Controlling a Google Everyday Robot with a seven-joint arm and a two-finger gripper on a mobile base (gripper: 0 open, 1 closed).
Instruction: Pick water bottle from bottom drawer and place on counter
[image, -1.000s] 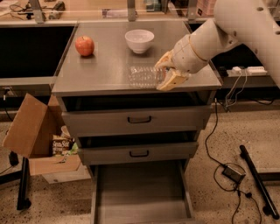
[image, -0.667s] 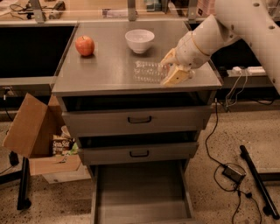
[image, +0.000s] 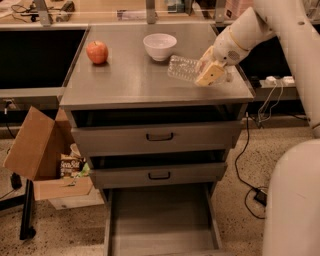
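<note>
The clear ribbed water bottle (image: 182, 68) lies tilted over the right part of the counter (image: 130, 82), just right of the white bowl. My gripper (image: 209, 70) is shut on the bottle's right end, holding it close above the counter top. The white arm comes in from the upper right. The bottom drawer (image: 160, 220) is pulled out at the foot of the cabinet and its floor shows nothing in it.
A white bowl (image: 160, 46) and a red apple (image: 97, 51) stand on the counter. Two shut drawers with black pulls (image: 160, 136) sit below. An open cardboard box (image: 40, 150) is at the left; cables (image: 252, 190) lie on the floor at the right.
The gripper has carried the bottle to the right, further back over the counter, nearer the bowl.
</note>
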